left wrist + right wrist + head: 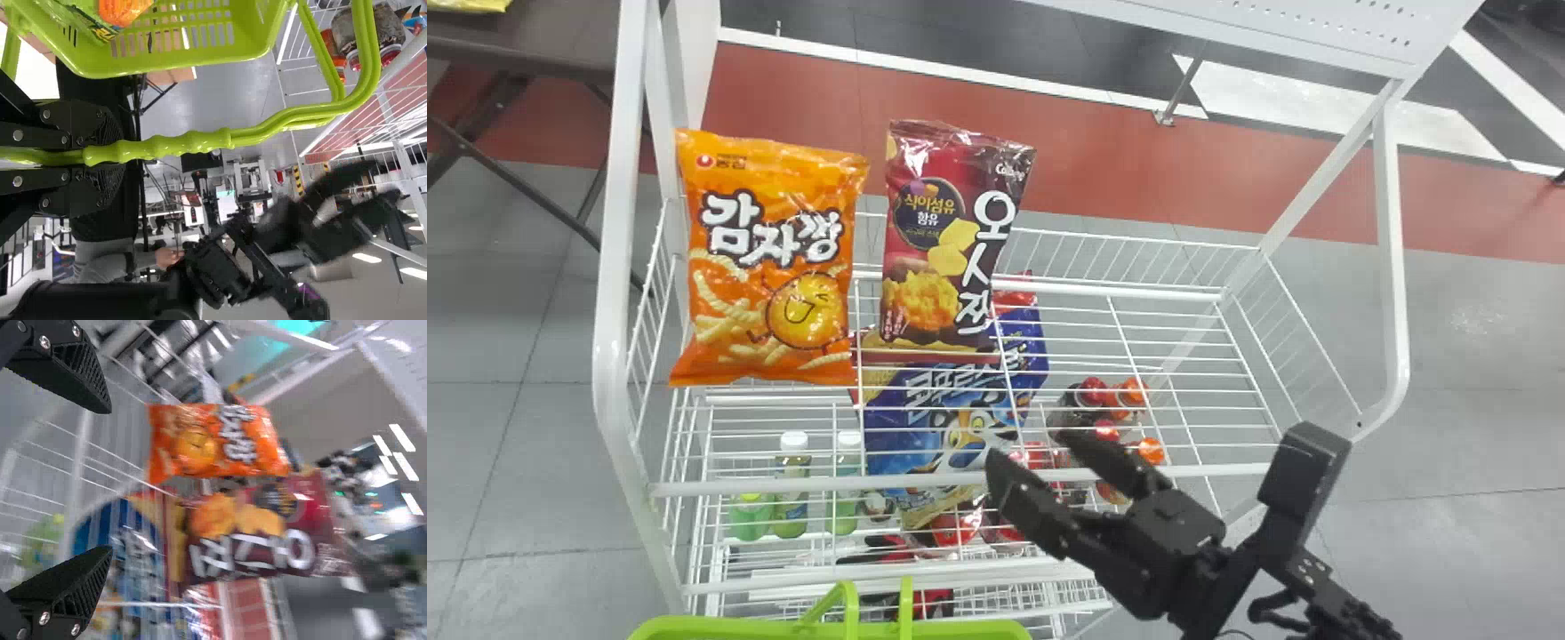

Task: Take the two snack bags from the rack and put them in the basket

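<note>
My right gripper [1063, 467] is low and to the right over the rack's front, open and holding nothing. In the right wrist view the right gripper [107, 490] has its fingers wide apart, with the snack bags beyond them. The orange snack bag [769, 262] stands on the rack's left side. Beside it on the right stands the dark red snack bag [951, 249]. The green basket [831, 629] is at the head view's bottom edge. In the left wrist view my left gripper [100, 157] is shut on the handle of the basket [167, 60], which contains an orange item.
The white wire rack [960, 476] has rails on both sides. On its lower levels are a blue bag [951, 418], bottles [791, 484] and red-capped jars. A dark table [525, 40] stands behind at the left.
</note>
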Robot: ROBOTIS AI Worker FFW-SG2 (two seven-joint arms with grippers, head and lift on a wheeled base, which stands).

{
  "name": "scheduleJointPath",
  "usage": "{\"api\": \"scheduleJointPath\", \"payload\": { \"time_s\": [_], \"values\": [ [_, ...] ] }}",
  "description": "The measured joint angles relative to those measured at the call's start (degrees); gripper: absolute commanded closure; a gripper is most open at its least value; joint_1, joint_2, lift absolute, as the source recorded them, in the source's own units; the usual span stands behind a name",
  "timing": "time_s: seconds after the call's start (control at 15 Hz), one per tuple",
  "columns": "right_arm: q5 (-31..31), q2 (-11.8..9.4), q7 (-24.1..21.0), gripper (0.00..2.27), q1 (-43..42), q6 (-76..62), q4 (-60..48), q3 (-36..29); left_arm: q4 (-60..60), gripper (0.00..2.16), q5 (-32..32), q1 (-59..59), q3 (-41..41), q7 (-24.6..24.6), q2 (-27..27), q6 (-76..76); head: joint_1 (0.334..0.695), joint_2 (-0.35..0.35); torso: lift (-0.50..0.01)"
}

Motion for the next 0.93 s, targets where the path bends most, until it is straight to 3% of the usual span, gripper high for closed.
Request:
{"api": "scheduleJointPath", "payload": {
  "time_s": [0.4,0.6,0.93],
  "values": [
    [14.2,0.17,-13.42,0.09,5.35,-30.91,6.57,11.79,0.32,1.57,0.0,1.69,0.51,-0.24,-0.26,-3.03,0.695,-0.35,-0.01],
    [16.35,0.23,-16.28,0.09,6.42,-33.78,7.33,12.82,0.6,1.57,0.0,2.11,1.11,-0.93,-0.31,-3.67,0.695,-0.35,-0.01],
    [16.51,0.7,-16.77,0.09,6.97,-32.87,6.68,12.81,0.9,1.57,0.0,3.24,1.99,-1.24,-0.46,-5.52,0.695,-0.35,-0.01]
  ]
}}
